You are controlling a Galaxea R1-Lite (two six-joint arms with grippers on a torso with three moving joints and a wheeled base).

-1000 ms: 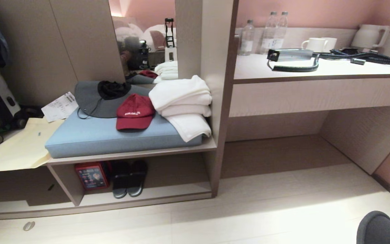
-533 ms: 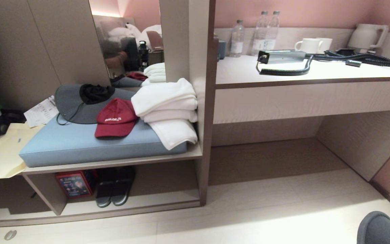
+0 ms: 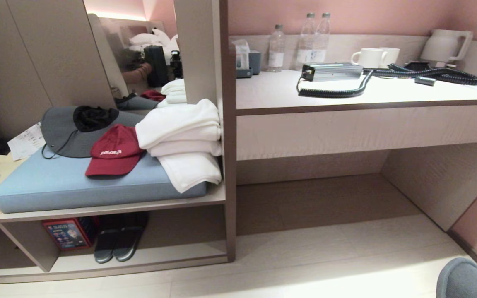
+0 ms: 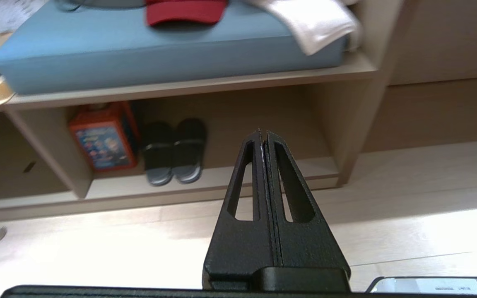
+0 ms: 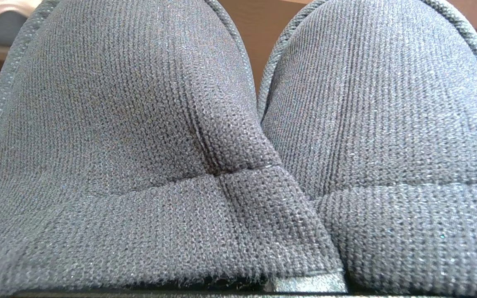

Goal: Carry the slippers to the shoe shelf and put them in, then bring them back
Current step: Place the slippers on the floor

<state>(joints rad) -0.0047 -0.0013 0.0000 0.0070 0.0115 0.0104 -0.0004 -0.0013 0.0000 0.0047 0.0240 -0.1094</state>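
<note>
Risk: right claw, clamped shut on the slippers (image 5: 238,149); left claw (image 4: 263,134) shut, empty. Shoe shelf (image 3: 180,252) lower left already held black slippers (image 3: 118,242); crowding likely.

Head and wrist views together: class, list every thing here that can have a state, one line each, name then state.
slippers: pair side by side, filling the right wrist view, off the shelf
left hand: shut, empty, pointing toward the shelf
shoe shelf: open-fronted, part filled
black slippers: paired, lying flat in the shelf
red box: standing beside the black slippers
red cap: lying on the blue cushion
white towels: folded, stacked
</note>
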